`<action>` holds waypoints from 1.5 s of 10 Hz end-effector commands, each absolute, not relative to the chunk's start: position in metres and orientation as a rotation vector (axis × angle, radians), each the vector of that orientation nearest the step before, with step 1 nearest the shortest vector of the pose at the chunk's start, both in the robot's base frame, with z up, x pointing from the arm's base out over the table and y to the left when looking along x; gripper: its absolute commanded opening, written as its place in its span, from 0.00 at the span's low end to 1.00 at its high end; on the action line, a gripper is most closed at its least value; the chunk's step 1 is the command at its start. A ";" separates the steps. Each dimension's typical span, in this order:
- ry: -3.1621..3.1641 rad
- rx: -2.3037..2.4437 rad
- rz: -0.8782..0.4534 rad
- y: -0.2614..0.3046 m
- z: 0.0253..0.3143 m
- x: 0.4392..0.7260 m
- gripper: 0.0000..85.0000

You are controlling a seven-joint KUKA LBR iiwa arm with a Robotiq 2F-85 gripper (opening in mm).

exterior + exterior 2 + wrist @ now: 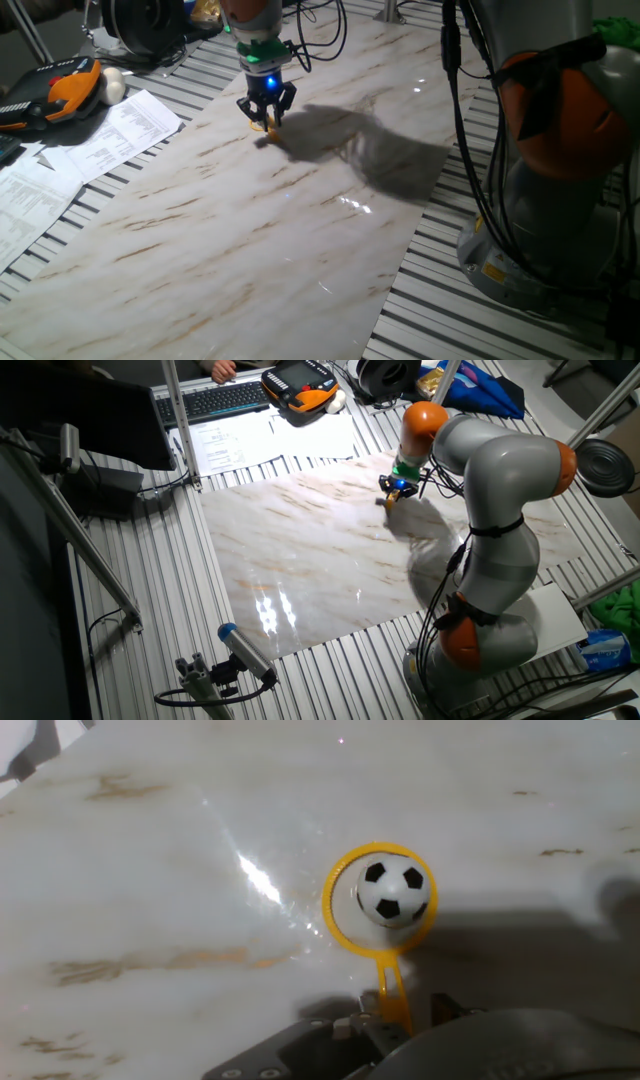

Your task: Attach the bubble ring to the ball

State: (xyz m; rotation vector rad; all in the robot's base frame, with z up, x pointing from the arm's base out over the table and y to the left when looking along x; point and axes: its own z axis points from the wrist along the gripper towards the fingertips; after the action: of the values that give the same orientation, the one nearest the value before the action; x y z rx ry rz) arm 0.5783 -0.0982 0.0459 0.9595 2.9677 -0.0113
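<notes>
In the hand view the yellow bubble ring lies low over the marble tabletop, with the black-and-white soccer ball inside its loop, towards the right rim. The ring's short handle runs back into my gripper, which is part open. In one fixed view my gripper points down at the far part of the marble board, with a bit of yellow ring at its tips; the ball is hidden there. In the other fixed view my gripper is small and only a bit of the ring can be made out.
Printed papers, an orange-and-black pendant and a larger off-white ball lie left of the board. The arm's base and cables stand at the right. A keyboard lies at the far side.
</notes>
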 end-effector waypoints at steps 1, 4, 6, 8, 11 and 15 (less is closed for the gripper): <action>2.970 0.952 -0.016 -0.098 0.047 0.578 0.40; 3.012 0.878 0.022 -0.090 0.059 0.579 0.40; 3.042 0.908 0.015 -0.074 0.084 0.583 0.40; 3.045 0.877 0.020 -0.056 0.095 0.581 0.40; 3.080 0.800 0.011 -0.018 0.120 0.578 0.40; 3.107 0.690 -0.030 0.021 0.142 0.576 0.40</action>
State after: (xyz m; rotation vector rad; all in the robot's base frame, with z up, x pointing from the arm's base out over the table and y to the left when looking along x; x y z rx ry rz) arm 0.5752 0.0162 0.1415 0.6855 3.1051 -0.0276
